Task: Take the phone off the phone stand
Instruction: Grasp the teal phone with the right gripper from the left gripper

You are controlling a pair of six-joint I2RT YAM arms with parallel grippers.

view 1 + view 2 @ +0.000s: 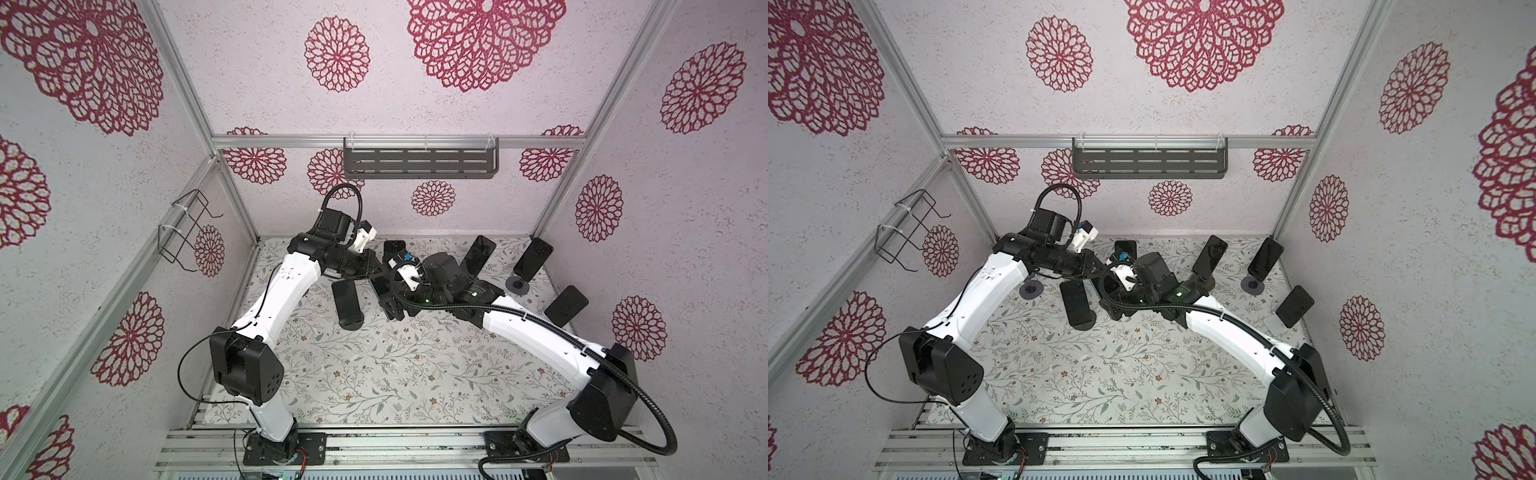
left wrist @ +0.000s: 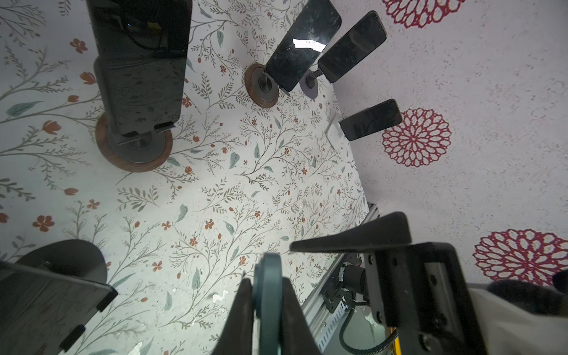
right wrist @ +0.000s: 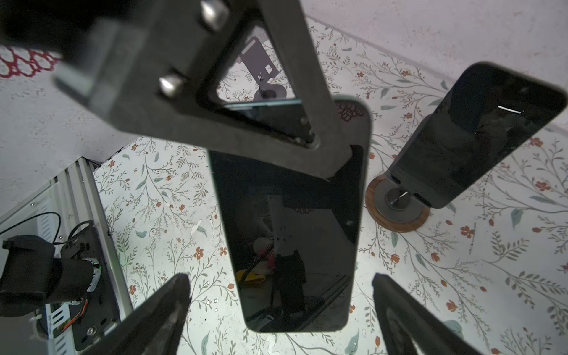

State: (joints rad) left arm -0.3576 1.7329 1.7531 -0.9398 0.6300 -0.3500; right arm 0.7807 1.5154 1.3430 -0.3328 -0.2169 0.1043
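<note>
The phone (image 3: 292, 230), a black slab with a teal edge (image 2: 268, 307), hangs above the floral table near its middle. My left gripper (image 2: 266, 280) is shut on it, pinching its two faces at one end; one left finger (image 3: 319, 107) crosses the screen. My right gripper (image 3: 279, 276) is open and straddles the phone's other end, with a gap on each side. Both grippers meet in both top views, left (image 1: 376, 272) and right (image 1: 390, 309), where they mostly hide the phone. An empty phone stand (image 2: 55, 295), a dark plate on a round base, stands beside my left arm.
Other dark phones lean on stands around the two grippers: a near one (image 1: 349, 303), two at the back (image 1: 478, 255) (image 1: 534, 259) and two at the right (image 1: 567, 305). A wood-based stand (image 3: 396, 212) sits close. A shelf (image 1: 419, 162) and wire rack (image 1: 187, 228) hang on the walls.
</note>
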